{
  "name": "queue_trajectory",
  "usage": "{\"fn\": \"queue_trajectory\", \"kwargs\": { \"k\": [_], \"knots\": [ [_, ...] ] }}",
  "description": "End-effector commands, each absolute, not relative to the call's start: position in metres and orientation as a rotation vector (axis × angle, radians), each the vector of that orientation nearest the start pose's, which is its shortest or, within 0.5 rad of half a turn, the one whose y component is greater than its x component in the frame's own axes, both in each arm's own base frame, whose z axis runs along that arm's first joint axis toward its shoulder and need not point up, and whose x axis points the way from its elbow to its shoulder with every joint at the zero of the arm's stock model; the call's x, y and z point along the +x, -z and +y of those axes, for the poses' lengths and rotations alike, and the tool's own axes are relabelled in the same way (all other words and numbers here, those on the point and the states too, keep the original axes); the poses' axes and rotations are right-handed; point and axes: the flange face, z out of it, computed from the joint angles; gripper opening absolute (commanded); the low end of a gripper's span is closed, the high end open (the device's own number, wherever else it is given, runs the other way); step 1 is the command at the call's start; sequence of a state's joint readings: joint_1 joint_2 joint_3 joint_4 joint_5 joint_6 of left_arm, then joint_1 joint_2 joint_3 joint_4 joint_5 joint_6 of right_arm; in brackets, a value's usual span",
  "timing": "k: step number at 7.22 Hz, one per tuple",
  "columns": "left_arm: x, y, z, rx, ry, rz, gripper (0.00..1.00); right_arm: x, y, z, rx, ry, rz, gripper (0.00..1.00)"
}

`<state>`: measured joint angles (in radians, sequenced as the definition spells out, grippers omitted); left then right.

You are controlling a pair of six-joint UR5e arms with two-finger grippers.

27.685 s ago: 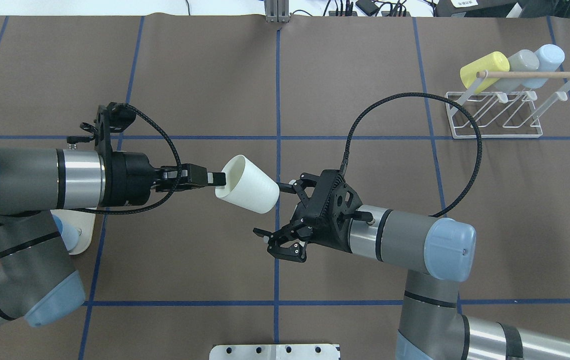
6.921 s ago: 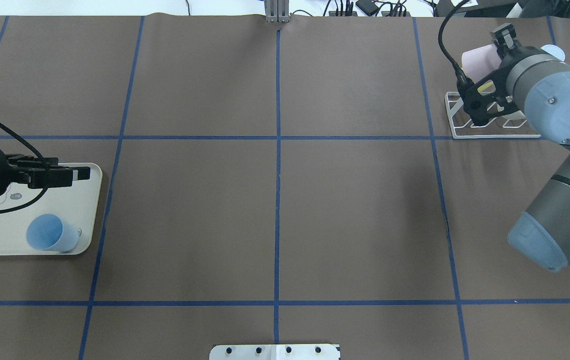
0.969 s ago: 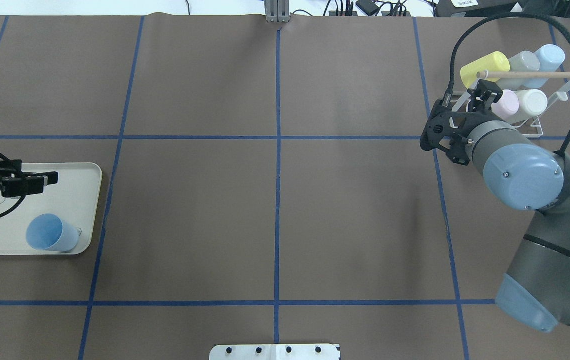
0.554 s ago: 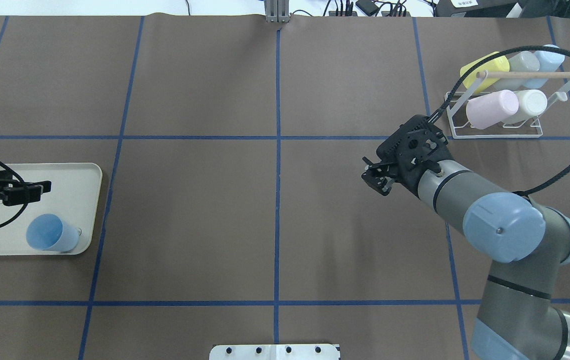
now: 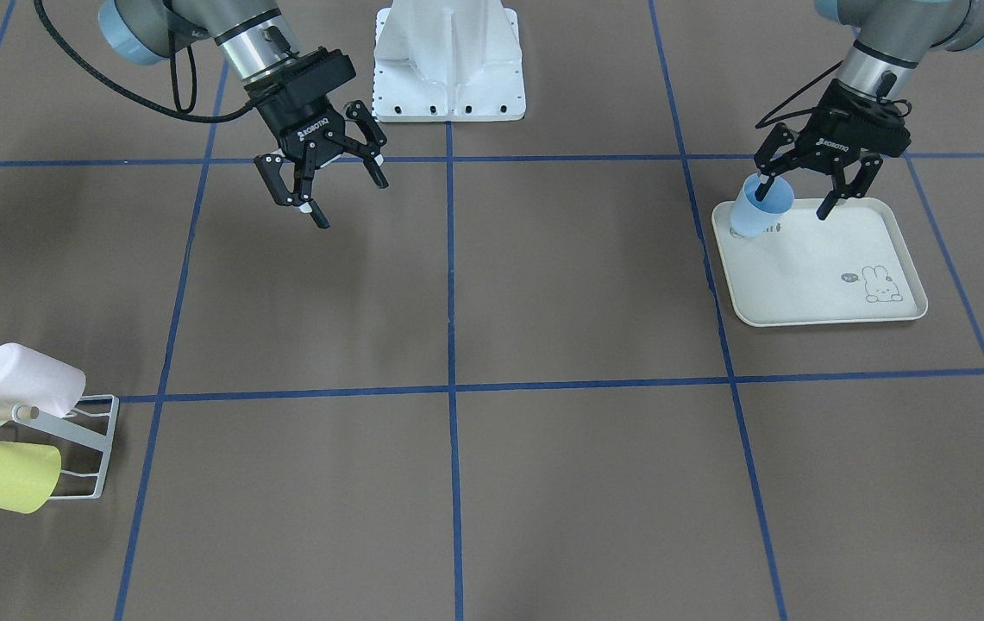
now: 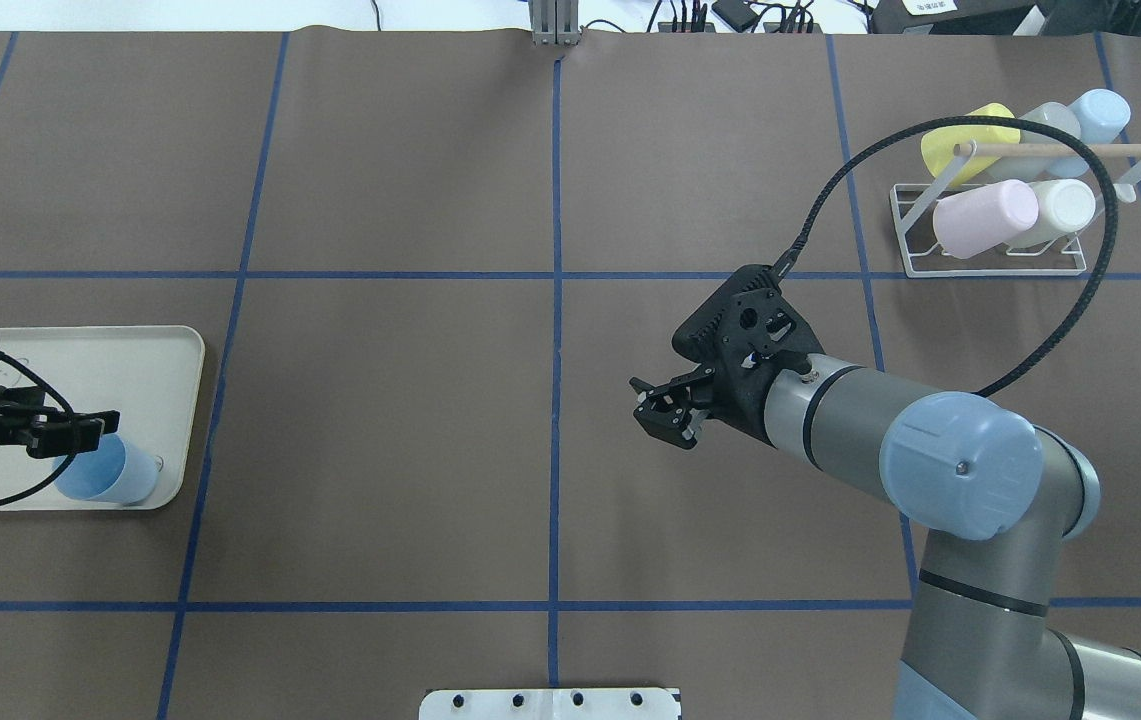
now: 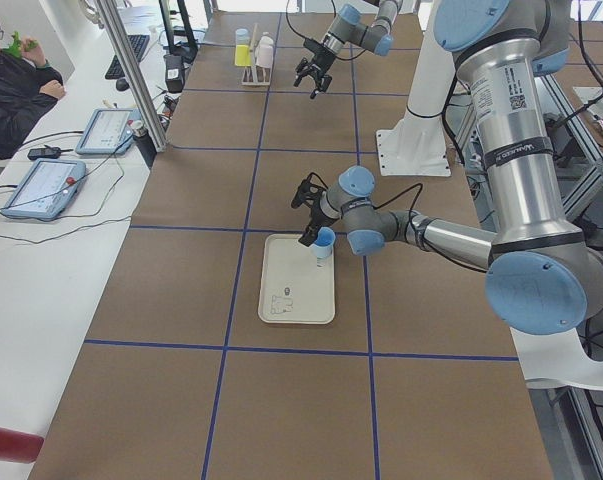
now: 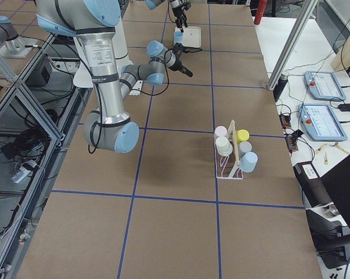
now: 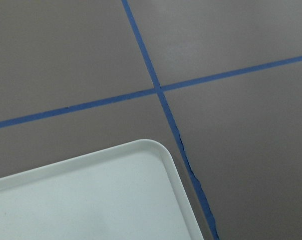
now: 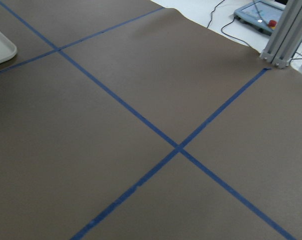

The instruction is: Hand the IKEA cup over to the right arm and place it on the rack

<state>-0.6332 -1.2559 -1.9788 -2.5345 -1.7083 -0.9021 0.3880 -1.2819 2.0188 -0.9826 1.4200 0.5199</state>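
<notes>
One blue IKEA cup (image 5: pixel 759 211) sits at a corner of the tray (image 5: pixel 828 259), the left gripper (image 5: pixel 793 204) spread wide over it, one finger still above the mouth for a rim pinch, while the right gripper (image 5: pixel 350 203) hangs splayed and empty mid-table, ready for the hand-over.

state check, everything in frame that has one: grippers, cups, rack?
left gripper: open, one finger above blue cup
right gripper: open, empty
blue cup: upright on tray
rack: holds pink cup, white cup, yellow cup, grey cup, pale blue cup, all tipped
</notes>
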Motion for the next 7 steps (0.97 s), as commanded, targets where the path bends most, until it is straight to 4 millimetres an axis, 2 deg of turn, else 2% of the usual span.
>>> {"fn": "queue_trajectory", "kwargs": {
  "k": [1,2,3,4,5,7],
  "knots": [
    [0.245,-0.508,-0.317,0.520,-0.114,0.879,1.00,-0.442,-0.221,-0.335,0.967,0.486,-0.967,1.00],
    [0.250,-0.516,-0.316,0.508,-0.106,0.870,0.98,-0.443,-0.223,-0.335,0.965,0.486,-0.965,1.00],
    [0.258,-0.516,-0.312,0.491,-0.080,0.879,0.84,-0.447,-0.229,-0.337,0.956,0.489,-0.954,1.00],
    [0.264,-0.516,-0.308,0.484,-0.081,0.883,0.53,-0.448,-0.229,-0.338,0.957,0.487,-0.951,1.00],
    [0.265,-0.515,-0.308,0.484,-0.081,0.886,0.31,-0.449,-0.230,-0.338,0.957,0.487,-0.949,1.00],
    [0.265,-0.515,-0.308,0.488,-0.084,0.886,0.04,-0.450,-0.231,-0.338,0.954,0.486,-0.947,1.00]
  ]
}}
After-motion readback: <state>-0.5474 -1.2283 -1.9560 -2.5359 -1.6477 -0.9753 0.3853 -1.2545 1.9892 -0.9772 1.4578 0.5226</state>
